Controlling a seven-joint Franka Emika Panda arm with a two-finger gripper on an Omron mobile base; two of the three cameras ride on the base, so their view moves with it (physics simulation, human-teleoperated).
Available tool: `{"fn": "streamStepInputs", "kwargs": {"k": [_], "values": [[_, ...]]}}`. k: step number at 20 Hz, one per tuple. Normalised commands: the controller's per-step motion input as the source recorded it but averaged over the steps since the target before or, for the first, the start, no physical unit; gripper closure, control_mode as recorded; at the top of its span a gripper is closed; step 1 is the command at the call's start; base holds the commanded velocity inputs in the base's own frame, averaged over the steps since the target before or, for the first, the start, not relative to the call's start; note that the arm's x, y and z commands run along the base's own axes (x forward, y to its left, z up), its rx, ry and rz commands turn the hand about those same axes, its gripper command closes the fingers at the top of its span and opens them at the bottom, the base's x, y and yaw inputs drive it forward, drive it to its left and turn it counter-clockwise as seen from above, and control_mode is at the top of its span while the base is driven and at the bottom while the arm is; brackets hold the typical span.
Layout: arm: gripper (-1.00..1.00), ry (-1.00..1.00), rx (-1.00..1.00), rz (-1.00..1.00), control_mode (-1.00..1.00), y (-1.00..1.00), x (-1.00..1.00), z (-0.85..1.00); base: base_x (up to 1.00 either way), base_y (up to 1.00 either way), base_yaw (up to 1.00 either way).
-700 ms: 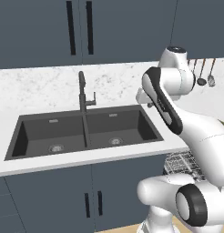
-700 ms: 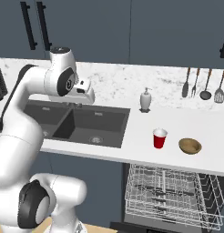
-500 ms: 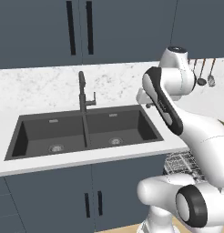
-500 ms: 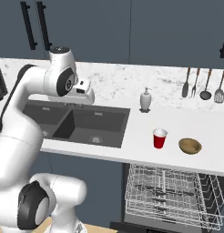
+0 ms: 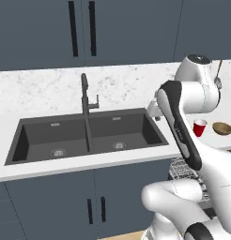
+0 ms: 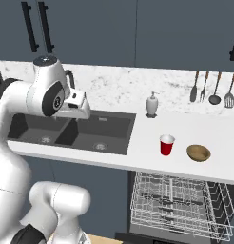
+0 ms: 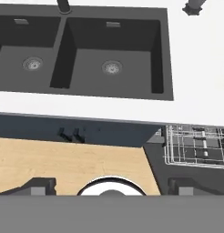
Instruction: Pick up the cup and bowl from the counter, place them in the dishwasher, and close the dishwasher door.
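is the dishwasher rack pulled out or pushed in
Pulled out: the silver wire dishwasher rack juts forward past the white speckled counter edge, with nothing in it.

A kitchen: double sink (image 5: 87, 136), marble counter (image 6: 138, 157), dishwasher (image 6: 178, 205), hanging utensils (image 6: 211, 88).

Red cup (image 6: 167, 145) upright on white counter (image 6: 214, 138), tan bowl (image 6: 199, 153) beside it; dishwasher (image 6: 178, 202) rack pulled out below.

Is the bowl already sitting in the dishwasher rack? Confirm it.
No, the bowl sits on the counter beside the cup, above the pulled-out rack, which holds no dishes.
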Motion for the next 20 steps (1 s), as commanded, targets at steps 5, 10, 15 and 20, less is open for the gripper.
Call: {"fn": "streamStepInputs", "kwargs": {"k": [5,10,15,20], "values": [[-1.00,-0.07,0.00,0.00,-1.00,0.01,-0.61,-0.01,0.00,0.00,0.00],[-1.00,-0.01,0.00,-0.01,1.00,0.08,0.00,-0.01,0.00,0.38,-0.16],[-1.00,0.00,0.00,0.00,1.00,0.00,0.00,0.00,0.11,0.77,-0.47],[-1.00,0.00,0.00,0.00,1.00,0.00,0.00,0.00,0.10,0.05,-0.52]]}}
